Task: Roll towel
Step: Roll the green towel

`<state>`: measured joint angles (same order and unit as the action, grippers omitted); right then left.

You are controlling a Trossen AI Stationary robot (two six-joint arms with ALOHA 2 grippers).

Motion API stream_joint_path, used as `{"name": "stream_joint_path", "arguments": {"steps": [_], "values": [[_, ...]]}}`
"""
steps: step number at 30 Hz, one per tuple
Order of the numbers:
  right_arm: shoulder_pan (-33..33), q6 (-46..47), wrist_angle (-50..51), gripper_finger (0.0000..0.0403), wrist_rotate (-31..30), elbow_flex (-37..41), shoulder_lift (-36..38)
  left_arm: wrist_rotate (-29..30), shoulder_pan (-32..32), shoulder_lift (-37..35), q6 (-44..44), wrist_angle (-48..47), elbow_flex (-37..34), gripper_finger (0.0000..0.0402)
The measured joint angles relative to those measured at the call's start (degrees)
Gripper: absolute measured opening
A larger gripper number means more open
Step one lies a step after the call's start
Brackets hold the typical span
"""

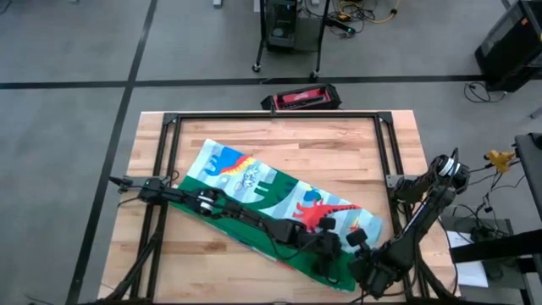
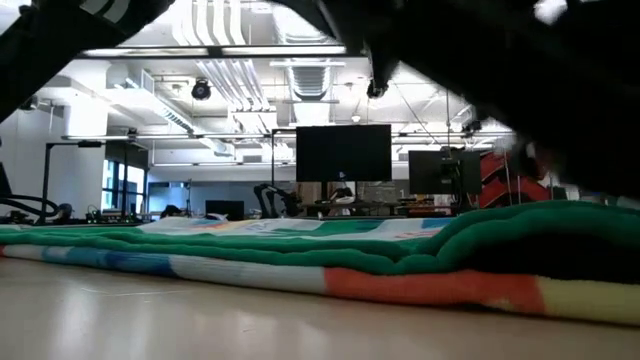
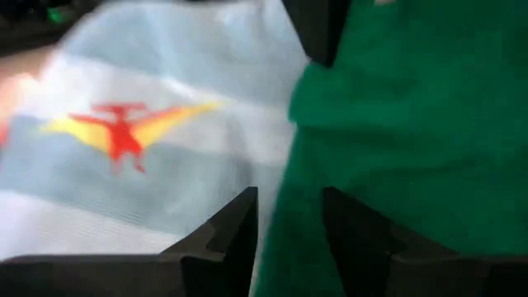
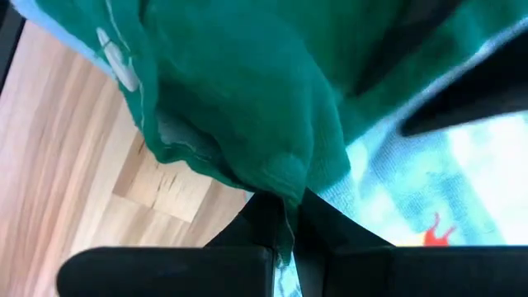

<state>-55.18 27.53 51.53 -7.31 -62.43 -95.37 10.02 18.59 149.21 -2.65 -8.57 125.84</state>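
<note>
**Towel folded long, roll barely begun at 1 end**

I have the towel (image 1: 262,199) lying diagonally across the wooden table (image 1: 356,144), from the far left toward the near right. It looks folded lengthwise into a long band, dinosaur print facing up and the green back showing along the near edge. From table height, nearly the whole length lies flat, with only the right end humped up in a thick green fold. I judge the rolling to be at its very start: 1 end lifted and turned over, the rest of the band not yet wound.

My left gripper (image 1: 326,247) reaches along the band to that near-right end. Its jaws stand partly apart, and the edge of the green fold sits between the 2 fingers (image 3: 235,239); I cannot tell whether they are actually pinching it or just straddling it.

My right gripper (image 1: 366,267) sits just beside it at the towel's near-right corner. Its fingers are closed tight on the green hem, which bunches up directly above the fingertips in the right wrist view, with bare table beside it.

A small white tag (image 4: 122,64) is sewn at the green edge, but nothing on it can be read. I find no legible brand or writing elsewhere on the towel.
</note>
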Motion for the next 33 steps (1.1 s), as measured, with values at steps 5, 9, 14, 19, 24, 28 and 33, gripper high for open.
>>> {"name": "stream_joint_path", "arguments": {"steps": [5, 9, 14, 19, 24, 28, 33], "values": [[-0.1, 2.3, -0.2, 0.0003, 0.5, 0.0, 0.0, -1.7, -0.5, 0.7, 0.8, 8.2, -0.2, 0.0132], [-0.4, 6.5, -0.3, 0.0003, 0.1, 0.1, 0.0, -6.8, -0.7, 3.5, 2.9, 12.0, -0.4, 0.0129], [-0.7, 11.7, -0.3, 0.0003, 0.0, 0.3, 0.0, -8.2, -0.6, 6.0, 4.9, 17.9, -0.4, 0.0120], [-0.9, 17.1, 0.8, 0.0003, -0.2, 0.3, 0.0, -8.6, -0.5, 7.1, 6.2, 18.0, -0.4, 0.0121], [-0.7, 15.4, 1.0, 0.0003, -0.1, 0.0, 0.0, -8.0, -0.6, 7.1, 6.3, 17.6, -1.3, 0.0123], [-0.7, 4.1, 0.0, 0.0017, -0.3, -0.2, 0.0, -7.7, -0.6, 7.1, 6.2, 17.7, -1.9, 0.0120], [0.1, 0.3, 0.2, 0.0052, -7.4, -0.1, 0.0, -7.7, -0.6, 6.9, 6.4, 17.9, -2.6, 0.0121]]}}
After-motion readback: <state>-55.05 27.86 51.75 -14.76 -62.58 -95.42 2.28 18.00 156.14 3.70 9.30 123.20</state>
